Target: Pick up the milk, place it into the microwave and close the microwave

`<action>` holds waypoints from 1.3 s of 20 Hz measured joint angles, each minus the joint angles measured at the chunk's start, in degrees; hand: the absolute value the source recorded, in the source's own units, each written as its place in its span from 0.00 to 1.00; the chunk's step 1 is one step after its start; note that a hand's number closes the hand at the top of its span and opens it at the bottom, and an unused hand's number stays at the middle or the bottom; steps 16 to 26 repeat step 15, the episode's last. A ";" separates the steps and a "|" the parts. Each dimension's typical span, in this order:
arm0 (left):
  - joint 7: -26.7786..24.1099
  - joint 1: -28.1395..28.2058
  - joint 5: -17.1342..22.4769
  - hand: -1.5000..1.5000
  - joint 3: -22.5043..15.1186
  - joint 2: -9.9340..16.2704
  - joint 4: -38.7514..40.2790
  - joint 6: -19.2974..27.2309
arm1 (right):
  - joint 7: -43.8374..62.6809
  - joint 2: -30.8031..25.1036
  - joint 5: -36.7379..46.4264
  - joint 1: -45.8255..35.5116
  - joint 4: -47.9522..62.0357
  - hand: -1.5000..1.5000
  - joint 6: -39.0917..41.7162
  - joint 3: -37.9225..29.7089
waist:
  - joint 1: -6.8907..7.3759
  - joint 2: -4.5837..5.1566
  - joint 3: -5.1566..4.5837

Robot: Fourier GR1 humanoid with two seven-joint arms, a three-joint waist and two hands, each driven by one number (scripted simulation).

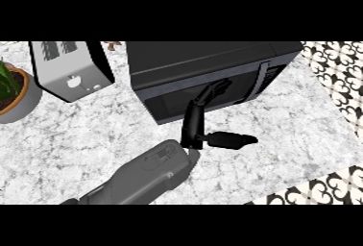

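- The milk was not seen anywhere in the head view, so its place could not be told.
- The microwave (205, 57) was set at the far middle of the counter (85, 139), turned slightly, with its dark front faced toward the near side.
- The microwave's door (166, 103) was seen lying flush with the front of the casing, and a pale upright strip (264, 77) was seen at the right end of that front.
- The left hand (193, 126) was raised in front of the door, just near of it, with the wrist low and the hand stretched up toward the far side.
- Its fingers (211, 92) were bent over to the right and partly curled, and their tips were laid against the door's face; nothing was pinched or gripped by them.
- The thumb (230, 140) was spread wide, stuck out to the right, apart from the fingers and above the counter.
- The grey forearm (142, 175) was brought in from the near left edge.
- A silver toaster (71, 67) was placed to the left of the microwave, apart from it.
- A potted plant (14, 93) was cut off by the left edge, left of the toaster.
- A patterned black-and-white floor (340, 72) was shown beyond the counter's right edge.
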 measured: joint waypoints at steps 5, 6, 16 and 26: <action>-1.16 -0.33 1.34 0.00 -0.35 0.00 0.36 -0.17 | 1.57 1.46 -5.36 -0.57 2.54 0.00 3.35 1.91 | 0.04 0.09 -0.01; -1.45 -0.34 1.56 0.00 -0.41 0.01 0.45 -0.21 | 1.91 1.44 -6.23 -0.71 3.10 0.00 3.95 2.05 | 0.01 0.08 -0.02; -3.95 -0.23 3.68 0.00 -0.30 0.01 1.06 -0.57 | 4.59 0.06 -11.92 -2.82 7.14 0.00 7.16 1.74 | -0.49 0.05 -0.02; -3.95 -0.23 3.68 0.00 -0.30 0.01 1.06 -0.57 | 4.59 0.06 -11.92 -2.82 7.14 0.00 7.16 1.74 | -0.49 0.05 -0.02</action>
